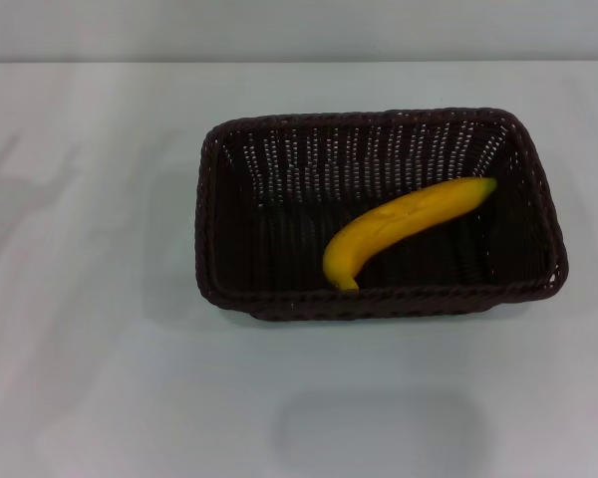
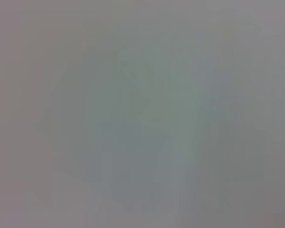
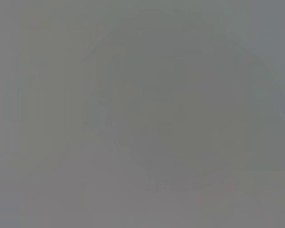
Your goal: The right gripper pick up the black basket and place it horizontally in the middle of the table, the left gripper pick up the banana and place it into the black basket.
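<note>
The black basket point(image 1: 279, 299) stands lengthwise across the middle of the white table point(image 1: 90, 349), a little right of centre. The banana point(image 1: 404, 221) lies inside it on the bottom, slanted, with its green stem tip toward the far right corner. Neither the left gripper nor the right gripper shows in the head view. Both wrist views show only a plain grey surface, with no fingers and no objects.
The table's far edge point(image 1: 299, 62) runs across the top of the head view. Faint shadows lie on the tabletop at the left and near the front.
</note>
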`<state>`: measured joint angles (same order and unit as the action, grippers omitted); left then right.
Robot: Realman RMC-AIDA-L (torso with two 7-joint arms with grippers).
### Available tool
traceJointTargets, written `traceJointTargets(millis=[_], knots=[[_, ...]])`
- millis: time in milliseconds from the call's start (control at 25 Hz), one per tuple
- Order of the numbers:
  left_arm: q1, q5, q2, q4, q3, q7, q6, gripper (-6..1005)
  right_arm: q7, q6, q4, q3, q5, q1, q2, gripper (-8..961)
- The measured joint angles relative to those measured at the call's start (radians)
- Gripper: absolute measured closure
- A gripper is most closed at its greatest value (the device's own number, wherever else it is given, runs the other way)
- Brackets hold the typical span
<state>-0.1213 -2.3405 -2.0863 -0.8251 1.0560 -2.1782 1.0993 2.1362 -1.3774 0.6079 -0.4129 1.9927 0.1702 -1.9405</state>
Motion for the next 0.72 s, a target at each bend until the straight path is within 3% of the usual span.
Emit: traceJointTargets(millis=[280,520,720], knots=[[-0.028,-0.253,0.005,0.219,-0.005,-0.242,0.150,106,0.003,0.002,-0.002,0.025,0.003,-0.005,-0.054,573],[-0.064,-0.323,0.005,0.302,-0.006,-0.325,0.169,106,0.046,-0.003,-0.045,0.032,0.005,-0.012,-0.057,505],[-0.075,-0.337,0.003,0.312,-0.005,-0.346,0.182,106,0.116,0.009,-0.093,0.068,0.011,0.026,-0.057,505]])
